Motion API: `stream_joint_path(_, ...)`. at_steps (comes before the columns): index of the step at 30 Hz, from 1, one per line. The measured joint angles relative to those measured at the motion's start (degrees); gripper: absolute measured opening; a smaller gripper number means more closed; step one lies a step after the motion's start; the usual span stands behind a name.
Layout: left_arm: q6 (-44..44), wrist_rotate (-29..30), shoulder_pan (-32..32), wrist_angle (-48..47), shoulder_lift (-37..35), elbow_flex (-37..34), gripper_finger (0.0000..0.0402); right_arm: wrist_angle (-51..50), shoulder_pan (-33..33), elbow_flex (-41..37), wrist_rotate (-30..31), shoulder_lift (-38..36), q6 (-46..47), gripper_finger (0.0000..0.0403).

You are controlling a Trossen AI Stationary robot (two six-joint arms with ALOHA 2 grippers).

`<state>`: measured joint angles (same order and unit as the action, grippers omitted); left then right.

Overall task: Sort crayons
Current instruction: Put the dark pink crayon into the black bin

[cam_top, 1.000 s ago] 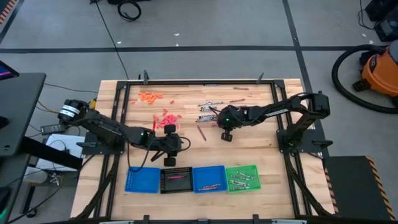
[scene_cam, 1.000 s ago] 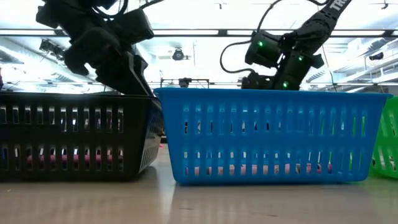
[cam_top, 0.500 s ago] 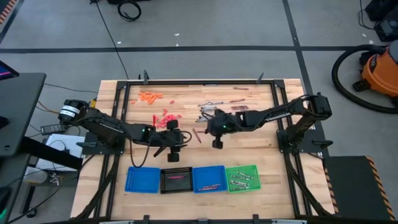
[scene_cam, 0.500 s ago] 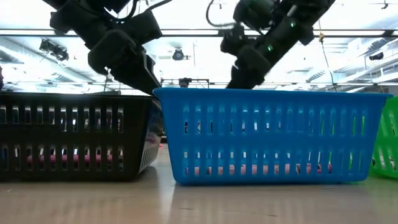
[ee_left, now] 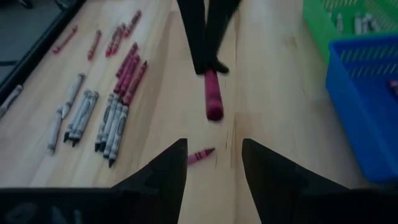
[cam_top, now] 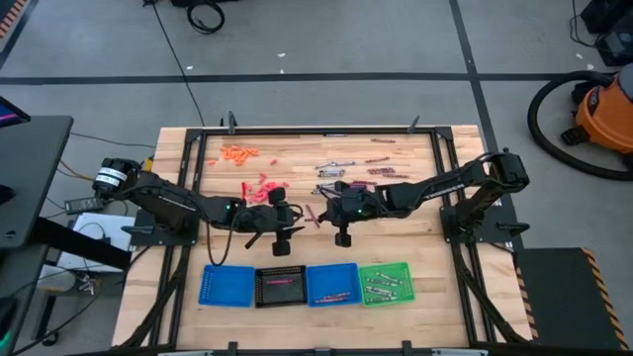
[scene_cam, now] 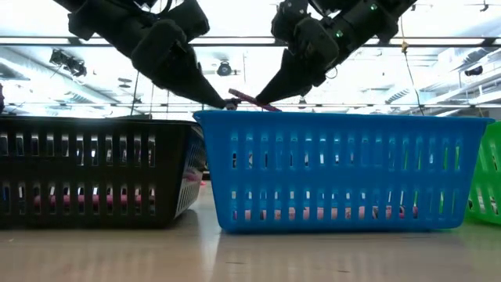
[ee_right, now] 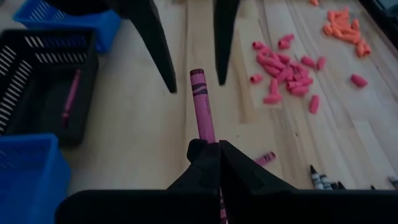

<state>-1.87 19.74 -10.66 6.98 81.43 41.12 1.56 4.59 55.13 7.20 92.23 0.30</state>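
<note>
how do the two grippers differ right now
The right gripper is shut on a magenta crayon, which sticks out in front of it; the left gripper is open and holds nothing. In the high view the right gripper reaches in from the right, the left gripper from the left. Both are dark, hang above the bare wood of the table, and point at each other with the crayon between them.

The crayon (ee_right: 201,106) in the black right hand (ee_right: 210,149) is magenta with black marks. The bench (cam_top: 396,232) is pale wood. The trays are blue (cam_top: 226,286), black (cam_top: 281,287), blue (cam_top: 331,284) and green (cam_top: 384,282). Pencil-cap erasers are pink (ee_right: 280,62) and orange (ee_right: 343,30). Other crayons (ee_left: 112,121) are grey and red.
</note>
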Motion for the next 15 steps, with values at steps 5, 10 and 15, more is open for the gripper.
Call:
stream_joint_path(5,0.13,0.03,0.00,3.58,-0.01,0.00,0.0165,2.42,0.47,0.00,0.00,-0.02,0.10,0.0009)
stream_joint_path(10,0.15,0.04,0.00,7.16,0.00,0.00,0.0164,3.11,0.51,0.02,0.02,-0.04,0.10,0.0009)
stream_joint_path(15,1.07,0.18,0.00,7.85,-0.02,0.00,0.0146,3.12,0.62,0.02,0.01,-0.04,0.10,0.0009)
